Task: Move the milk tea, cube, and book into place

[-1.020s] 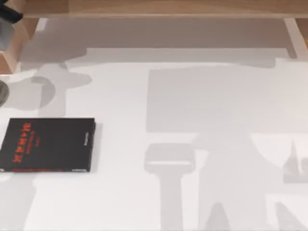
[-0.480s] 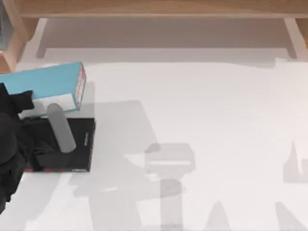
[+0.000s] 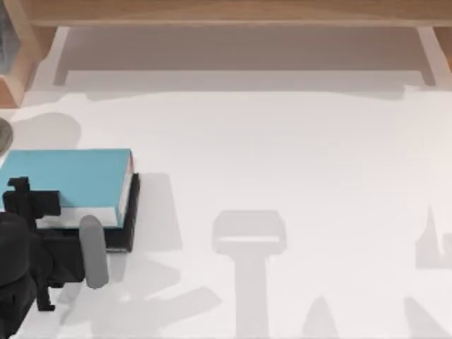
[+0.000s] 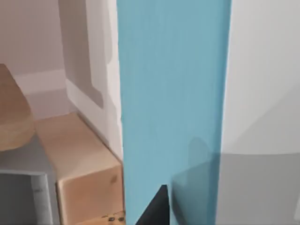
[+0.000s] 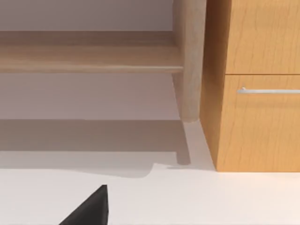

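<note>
The teal-blue book [image 3: 67, 176] lies flat on top of a black book [image 3: 121, 236] at the table's left side. My left gripper [image 3: 30, 202] is at the teal book's near left corner and is shut on it. In the left wrist view the teal cover [image 4: 173, 93] runs from top to bottom of the picture, with a black fingertip [image 4: 154, 208] over it. My right arm is parked; one dark fingertip [image 5: 91, 208] of it shows above the white table. The milk tea and the cube are out of view.
A wooden shelf [image 3: 226, 14] runs along the back of the table, with a wooden post [image 3: 18, 56] at the far left. A wooden cabinet with a drawer handle [image 5: 267, 90] stands at the right. A round grey edge [image 3: 3, 134] shows at the far left.
The teal book, held tilted above the table at the back left, has come down flat onto the black book. My left arm has moved with it toward the front.
</note>
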Controlling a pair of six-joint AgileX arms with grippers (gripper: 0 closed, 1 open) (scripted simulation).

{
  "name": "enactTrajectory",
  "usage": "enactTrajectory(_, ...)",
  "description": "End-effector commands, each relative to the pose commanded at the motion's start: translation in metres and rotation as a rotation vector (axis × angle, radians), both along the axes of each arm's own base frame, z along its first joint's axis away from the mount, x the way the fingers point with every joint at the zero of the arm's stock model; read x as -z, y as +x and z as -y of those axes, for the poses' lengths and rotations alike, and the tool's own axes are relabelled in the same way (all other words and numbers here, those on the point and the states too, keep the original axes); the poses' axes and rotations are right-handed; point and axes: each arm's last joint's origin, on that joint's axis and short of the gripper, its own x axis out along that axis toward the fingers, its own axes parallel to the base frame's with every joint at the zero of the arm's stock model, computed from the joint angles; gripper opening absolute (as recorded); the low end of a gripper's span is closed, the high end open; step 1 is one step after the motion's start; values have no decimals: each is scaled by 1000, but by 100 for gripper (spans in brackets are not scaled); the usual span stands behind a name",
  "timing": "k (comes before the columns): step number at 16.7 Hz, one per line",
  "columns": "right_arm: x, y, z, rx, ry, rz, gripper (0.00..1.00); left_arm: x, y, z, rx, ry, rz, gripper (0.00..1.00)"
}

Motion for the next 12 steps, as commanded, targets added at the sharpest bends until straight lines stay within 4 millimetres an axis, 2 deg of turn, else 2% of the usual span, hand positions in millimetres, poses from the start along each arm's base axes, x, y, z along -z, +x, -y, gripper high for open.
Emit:
enactTrajectory(4,0,0,0,0,0,0,100,-4,3,0,-4,-3,21,0)
enactTrajectory(12,0,0,0,0,0,0,100,2,5,0,0,0,0,0)
